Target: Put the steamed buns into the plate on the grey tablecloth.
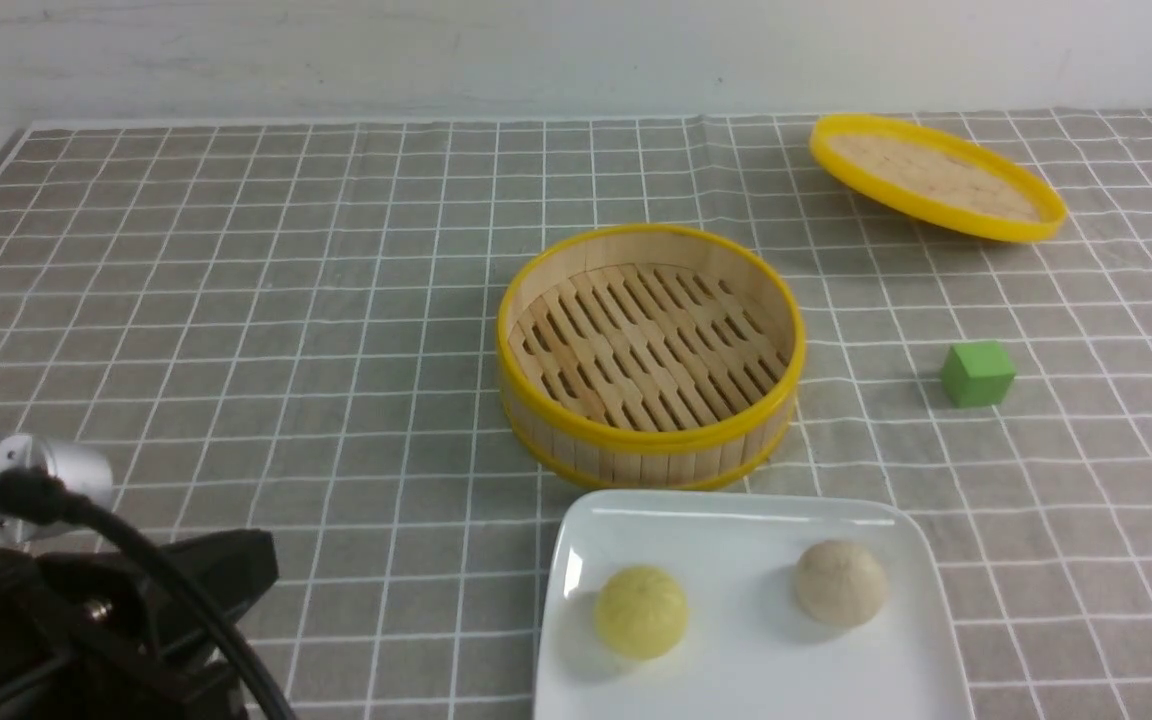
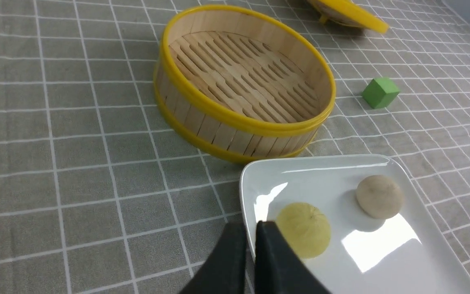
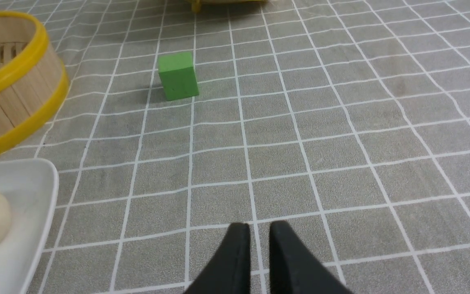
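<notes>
The left tool (image 2: 251, 228) has its two black fingers almost together, with only a thin slit between them, and it holds nothing. Its tips are high above the table, well to the left of the plate (image 2: 386, 161), and the pale yellow bun (image 2: 306, 232) lies ahead of them on the plate. The beige bun (image 2: 380, 196) is a little farther from this tool, on the same plate, apart from the yellow one. Beyond the plate, ahead of the left tool, stands the round bamboo steamer (image 2: 218, 118) with yellow rims; it is empty and nearly touches the far edge of the plate.

The right tool (image 3: 258, 230) is also narrow, with a slightly wider gap between its fingers, and it grips nothing. It hovers over bare grey tablecloth (image 3: 341, 122), to the right of the plate. The green cube (image 3: 177, 75) is ahead of this tool and a bit to its left, well apart from it. The corner of the plate with the beige bun is off to the left of the right tool.

In the front view only the body of the left arm (image 1: 86, 620) shows, at the lower left. The yellow-rimmed lid (image 1: 936, 178) rests tilted on the cloth at the far right, beyond the cube
</notes>
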`<state>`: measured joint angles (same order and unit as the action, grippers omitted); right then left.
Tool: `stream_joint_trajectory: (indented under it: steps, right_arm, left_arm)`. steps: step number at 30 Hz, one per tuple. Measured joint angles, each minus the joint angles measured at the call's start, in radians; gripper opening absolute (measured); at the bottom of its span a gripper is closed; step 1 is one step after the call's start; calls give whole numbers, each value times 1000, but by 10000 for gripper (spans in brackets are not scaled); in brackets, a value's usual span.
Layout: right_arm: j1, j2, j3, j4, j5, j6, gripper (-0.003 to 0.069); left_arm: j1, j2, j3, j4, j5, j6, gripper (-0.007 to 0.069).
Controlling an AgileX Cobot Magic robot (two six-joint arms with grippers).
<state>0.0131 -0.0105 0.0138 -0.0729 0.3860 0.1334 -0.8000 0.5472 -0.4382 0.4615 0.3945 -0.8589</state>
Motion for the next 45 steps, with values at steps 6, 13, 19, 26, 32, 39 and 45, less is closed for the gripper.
stream_joint_trajectory:
  steps: [6,13,19,26,32,39,45]
  right_arm:
    - [0,0,0,0,0,0,103]
    - [0,0,0,0,0,0,111]
    - [0,0,0,0,0,0,119]
    - [0,0,0,0,0,0,124]
    - [0,0,0,0,0,0,124]
    - [0,0,0,0,0,0,132]
    - [0,0,0,0,0,0,142]
  left_arm:
    - [106,-21,42,-80,-50,100,65]
    - [406,-183,233,-411,-223,488,71]
    - [652,-451,396,-412,-147,662,73]
    - [835,-556,464,-389,-33,671,76]
    - [827,-559,463,-361,-24,673,85]
    - [798,-559,463,-356,-24,674,89]
    - [798,-559,463,-352,-24,674,88]
